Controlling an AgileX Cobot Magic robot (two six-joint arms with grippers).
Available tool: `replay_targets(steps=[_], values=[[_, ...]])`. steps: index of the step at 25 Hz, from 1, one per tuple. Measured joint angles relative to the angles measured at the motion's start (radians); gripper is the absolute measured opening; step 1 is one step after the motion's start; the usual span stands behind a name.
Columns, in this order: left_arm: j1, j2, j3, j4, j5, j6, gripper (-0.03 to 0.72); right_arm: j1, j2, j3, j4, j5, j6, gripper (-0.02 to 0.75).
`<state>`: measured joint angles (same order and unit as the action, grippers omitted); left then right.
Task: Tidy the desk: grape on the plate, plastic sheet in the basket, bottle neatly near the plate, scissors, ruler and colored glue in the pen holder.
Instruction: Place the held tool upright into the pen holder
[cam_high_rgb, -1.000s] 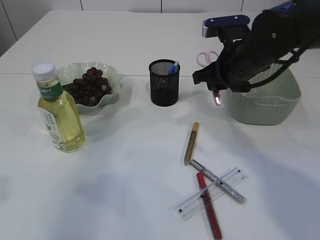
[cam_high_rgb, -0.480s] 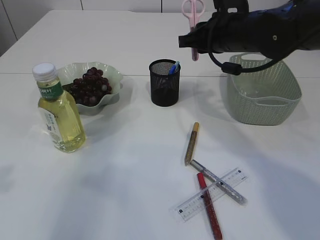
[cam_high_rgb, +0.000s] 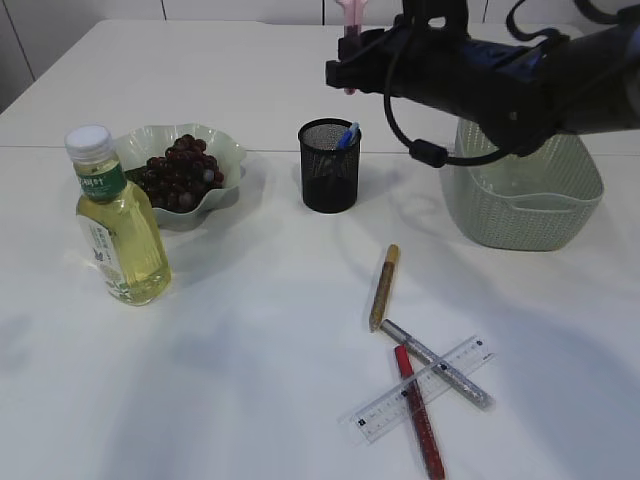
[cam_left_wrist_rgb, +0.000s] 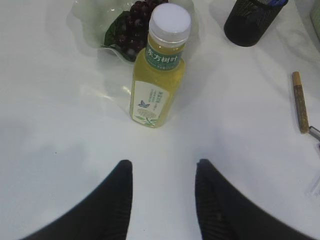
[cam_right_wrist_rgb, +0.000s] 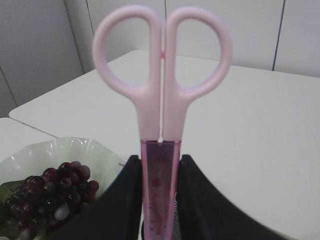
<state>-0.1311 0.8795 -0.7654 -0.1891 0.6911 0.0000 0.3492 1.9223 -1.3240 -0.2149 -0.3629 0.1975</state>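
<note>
Scissors (cam_right_wrist_rgb: 161, 100) stand upright in the right gripper (cam_right_wrist_rgb: 159, 192), pink handles up, the sheathed blade pinched between the two dark fingers (cam_right_wrist_rgb: 125, 200). In the exterior view that gripper (cam_high_rgb: 352, 62) hangs above the black mesh holder (cam_high_rgb: 329, 166), clear of its rim, with the scissors (cam_high_rgb: 351, 18) partly cut off by the top edge. A blue-tipped item leans inside the holder.

Left of the holder sits the pale green plate (cam_high_rgb: 226, 150) with the grapes (cam_high_rgb: 180, 172) piled in it. The bottle (cam_high_rgb: 116, 218) of yellow drink stands upright in front of the plate, just beside it. The green basket (cam_high_rgb: 524, 188) sits right of the holder; whether anything lies in it cannot be told.

On the near bench (cam_high_rgb: 250, 350) lie a gold glue pen (cam_high_rgb: 383, 286), apart from the rest, and a silver pen (cam_high_rgb: 436, 362) and a red pen (cam_high_rgb: 419, 410) crossing at the clear ruler (cam_high_rgb: 423, 389).

The left gripper (cam_left_wrist_rgb: 162, 200) hovers over the bench in front of the bottle (cam_left_wrist_rgb: 159, 70), fingers parted halfway and empty.
</note>
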Motion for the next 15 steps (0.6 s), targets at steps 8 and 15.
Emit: replay_targets(steps=[8,15], values=[[0.0,0.0,0.0,0.012,-0.004,0.0,0.309,0.009,0.13,-0.098,-0.022,-0.058,0.0,0.181],[0.0,0.0,0.0,0.029,-0.025,0.0,0.309,0.009,0.232,-0.215,-0.052,-0.036,0.0,0.181]])
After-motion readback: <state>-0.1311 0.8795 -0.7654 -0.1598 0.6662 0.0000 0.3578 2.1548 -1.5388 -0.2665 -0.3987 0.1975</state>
